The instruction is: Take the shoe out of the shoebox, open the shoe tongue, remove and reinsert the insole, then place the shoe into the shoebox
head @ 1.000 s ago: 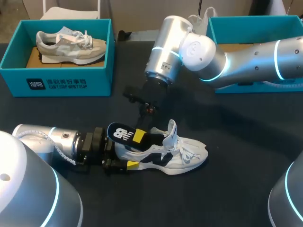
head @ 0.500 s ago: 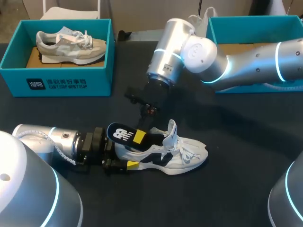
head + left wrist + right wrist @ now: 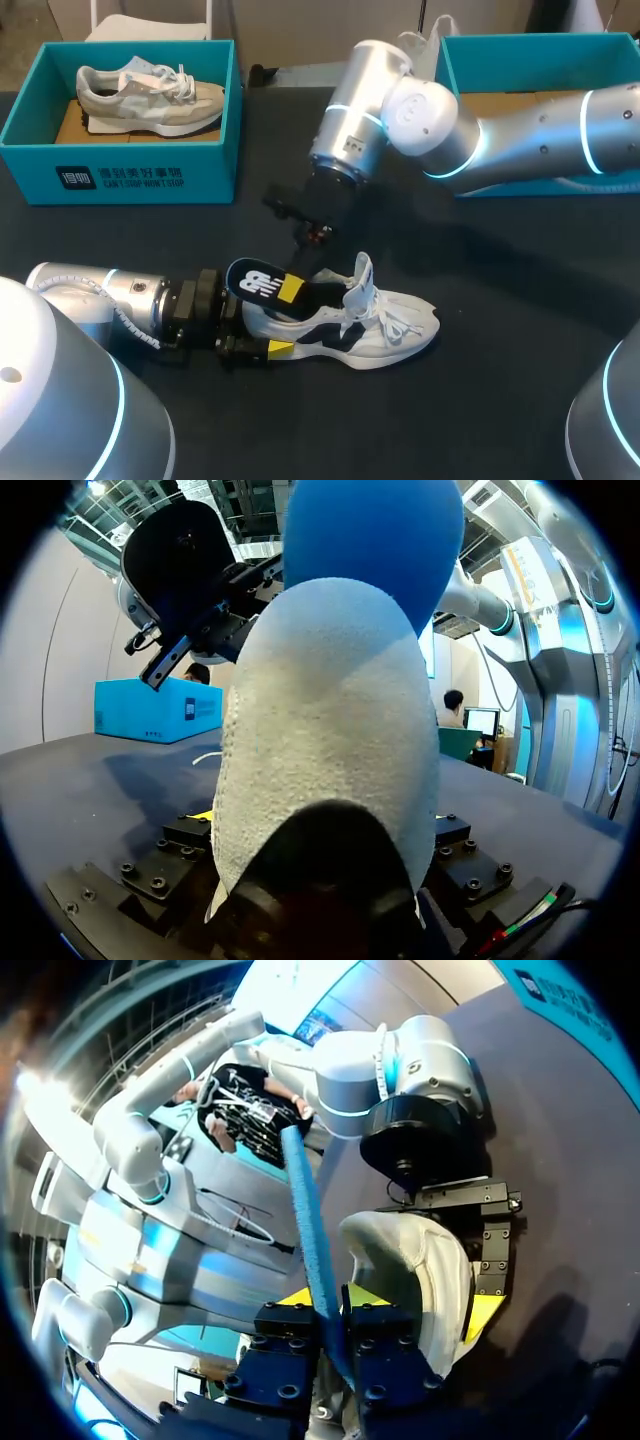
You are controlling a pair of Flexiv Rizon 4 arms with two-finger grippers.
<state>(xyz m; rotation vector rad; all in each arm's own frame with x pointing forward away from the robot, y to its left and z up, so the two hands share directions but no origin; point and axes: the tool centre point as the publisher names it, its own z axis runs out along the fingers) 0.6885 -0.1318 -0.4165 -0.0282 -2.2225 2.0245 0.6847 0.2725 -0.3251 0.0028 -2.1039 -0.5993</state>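
While the left hand (image 3: 264, 326) stays clamped on the shoe (image 3: 385, 325), the right hand (image 3: 294, 286), pinching the insole (image 3: 256, 282), has barely shifted.

Bench (image 3: 500, 400): one, black, matte, plain flat top. It spans the head view from the near edge to the far edge, and from the left edge to the right edge.

Far edge: straight, running from the far left corner to the far right corner.

Light: diffuse and even across the top.

Shadow (image 3: 520, 265): a broad, soft-edged band right of the middle, slanting toward the right edge.

Left wrist view: the same top shows dark grey with a faint sheen.
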